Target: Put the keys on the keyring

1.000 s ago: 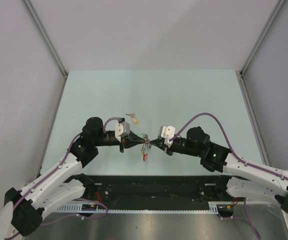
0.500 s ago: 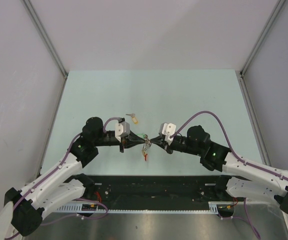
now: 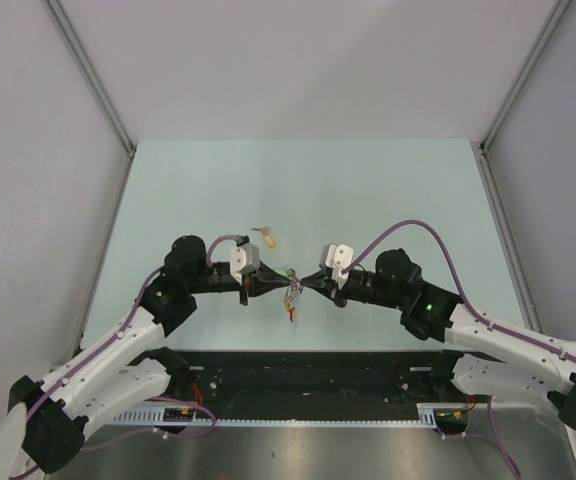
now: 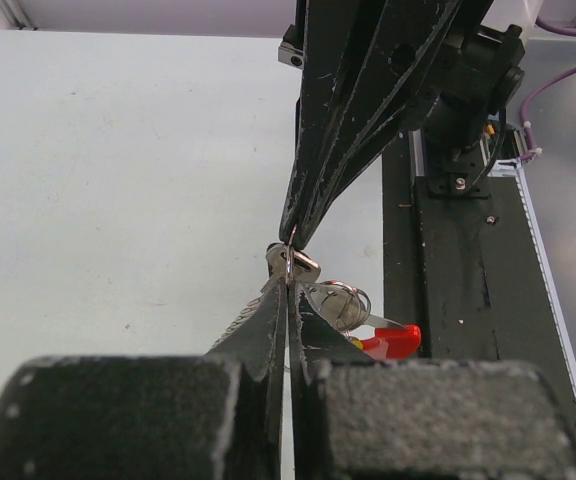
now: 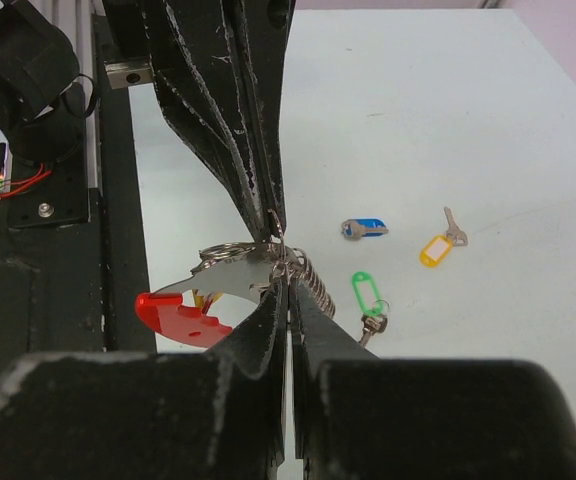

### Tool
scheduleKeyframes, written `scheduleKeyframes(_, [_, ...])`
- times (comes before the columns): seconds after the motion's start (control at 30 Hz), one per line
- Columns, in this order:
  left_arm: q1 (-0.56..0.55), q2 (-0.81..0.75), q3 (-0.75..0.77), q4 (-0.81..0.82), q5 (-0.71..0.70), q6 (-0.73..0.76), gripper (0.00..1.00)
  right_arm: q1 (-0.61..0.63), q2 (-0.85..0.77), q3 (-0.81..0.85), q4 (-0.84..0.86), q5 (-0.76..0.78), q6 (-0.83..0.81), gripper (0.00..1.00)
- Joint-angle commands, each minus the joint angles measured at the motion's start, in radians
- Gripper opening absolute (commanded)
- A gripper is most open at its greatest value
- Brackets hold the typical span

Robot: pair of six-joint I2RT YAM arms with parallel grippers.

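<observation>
The keyring (image 3: 291, 292) hangs above the table between both grippers, its red arc (image 5: 173, 313) low and its grey coil (image 5: 316, 283) on top. My left gripper (image 4: 288, 287) is shut on a thin ring wire of it, and the red arc (image 4: 393, 341) shows to its right. My right gripper (image 5: 286, 283) is shut on the keyring from the opposite side, tip to tip with the left one. A blue key (image 5: 366, 228), a yellow-tagged key (image 5: 438, 246) and a green-tagged key (image 5: 370, 298) lie loose on the table. Yellow (image 3: 267, 237) and green (image 3: 290, 271) show from above.
The pale green table (image 3: 368, 200) is bounded by grey walls on three sides. A black rail (image 3: 308, 375) with cabling runs along the near edge beside the arm bases. Purple cables loop over both wrists.
The right arm's wrist has turned slightly. The hanging keyring has shifted a touch. Both grips are unchanged.
</observation>
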Motion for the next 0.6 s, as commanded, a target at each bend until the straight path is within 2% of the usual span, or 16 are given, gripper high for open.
scheduleKeyframes(0.0, [-0.002, -0.017, 0.000, 0.057, -0.006, -0.024, 0.00, -0.010, -0.005, 0.024, 0.042, -0.031, 0.022, 0.00])
scheduleKeyframes(0.57, [-0.002, -0.011, -0.002, 0.064, 0.017, -0.029, 0.00, -0.026, 0.009, 0.024, 0.059, -0.048, 0.048, 0.00])
